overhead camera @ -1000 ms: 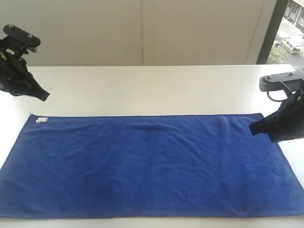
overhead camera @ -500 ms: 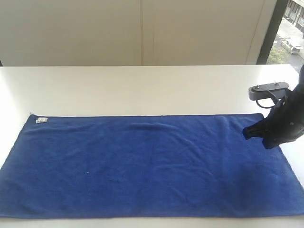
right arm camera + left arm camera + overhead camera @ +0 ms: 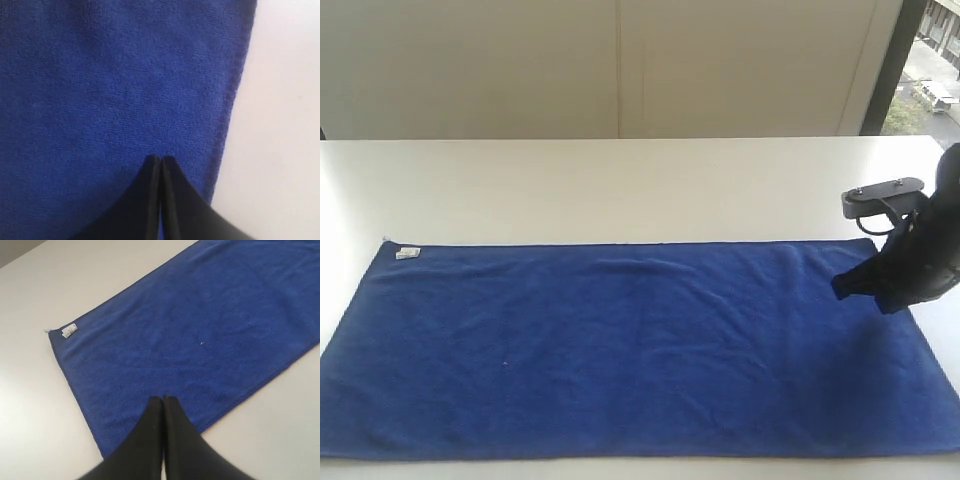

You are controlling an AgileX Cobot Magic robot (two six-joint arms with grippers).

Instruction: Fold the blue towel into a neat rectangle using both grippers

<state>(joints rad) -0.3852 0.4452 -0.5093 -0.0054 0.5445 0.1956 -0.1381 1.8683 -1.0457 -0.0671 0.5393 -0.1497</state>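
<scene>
The blue towel (image 3: 630,350) lies spread flat and unfolded on the white table (image 3: 620,185), with its small white tag (image 3: 407,252) at the far left corner. My right gripper (image 3: 840,287) hovers low over the towel's far right corner, jaws shut with nothing in them; in the right wrist view its tips (image 3: 161,159) sit over blue cloth (image 3: 100,100) close to the towel's edge. My left gripper (image 3: 163,399) is out of the exterior view; its wrist view shows it shut and empty, high up off to the left, well away from the tag (image 3: 69,330).
Bare white table surrounds the towel on the far side and both ends. A pale wall (image 3: 620,65) stands behind the table, and a dark window frame (image 3: 885,65) rises at the back right. The towel's near edge runs close to the table's front.
The left arm has withdrawn out of the exterior view at the left. The right gripper has crept left and a little lower over the towel's far right corner.
</scene>
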